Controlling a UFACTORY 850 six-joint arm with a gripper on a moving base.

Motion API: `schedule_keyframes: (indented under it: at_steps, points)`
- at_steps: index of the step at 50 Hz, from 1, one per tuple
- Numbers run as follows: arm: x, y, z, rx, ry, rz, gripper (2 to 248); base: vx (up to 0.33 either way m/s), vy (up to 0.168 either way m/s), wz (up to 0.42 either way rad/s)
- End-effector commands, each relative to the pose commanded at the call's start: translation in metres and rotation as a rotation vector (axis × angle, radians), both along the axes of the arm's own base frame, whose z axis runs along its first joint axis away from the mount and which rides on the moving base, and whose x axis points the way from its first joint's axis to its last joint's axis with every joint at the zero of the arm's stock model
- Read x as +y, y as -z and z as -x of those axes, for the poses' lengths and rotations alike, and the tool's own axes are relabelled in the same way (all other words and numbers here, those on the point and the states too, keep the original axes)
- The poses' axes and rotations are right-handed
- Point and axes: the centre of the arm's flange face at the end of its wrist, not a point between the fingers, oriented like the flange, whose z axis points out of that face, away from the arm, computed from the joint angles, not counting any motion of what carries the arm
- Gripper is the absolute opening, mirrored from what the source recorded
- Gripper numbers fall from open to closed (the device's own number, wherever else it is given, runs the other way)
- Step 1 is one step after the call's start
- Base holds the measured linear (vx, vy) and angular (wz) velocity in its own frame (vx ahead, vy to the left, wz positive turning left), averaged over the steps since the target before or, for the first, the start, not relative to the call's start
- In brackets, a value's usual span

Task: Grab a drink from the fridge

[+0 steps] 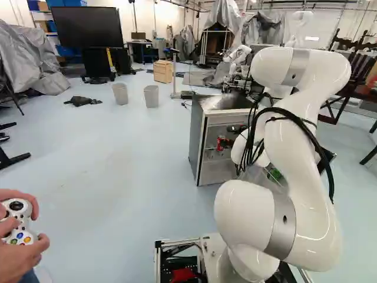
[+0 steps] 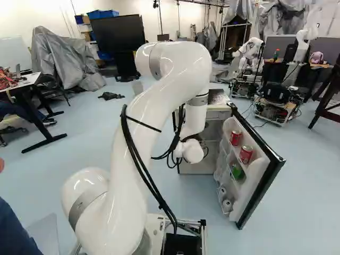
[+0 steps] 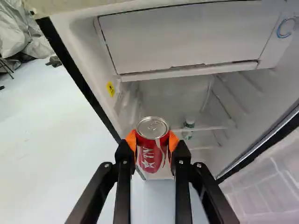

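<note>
You can see the big white arm (image 2: 159, 106) leaning up from the foot of the right base view, then bending over and down near the fridge (image 2: 197, 167). The fridge door (image 2: 268, 175) is wide open on the right. You have one red can (image 2: 236, 137) up high in the door, and a second red can (image 2: 245, 154) just beside it. Under them you can see something green (image 2: 237, 171), and lower down some pale round things (image 2: 227, 205). Far back, you have a big black screen (image 2: 118, 33), a gray cover (image 2: 61, 58) over something, and another robot (image 2: 248, 50). At the left, you can see a table (image 2: 29, 79) with a messy red pile (image 2: 6, 79) on it.
</note>
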Motion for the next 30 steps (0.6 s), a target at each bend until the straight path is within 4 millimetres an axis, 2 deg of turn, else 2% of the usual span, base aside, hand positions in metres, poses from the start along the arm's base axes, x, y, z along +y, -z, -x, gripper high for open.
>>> schedule_keyframes:
  at_steps: [10, 30]
  points:
    - [0.003, -0.015, 0.015, -0.001, 0.012, 0.001, 89, 0.000, 0.000, 0.000]
    - [0.005, -0.040, 0.019, -0.031, 0.005, 0.019, 89, 0.000, 0.000, 0.000]
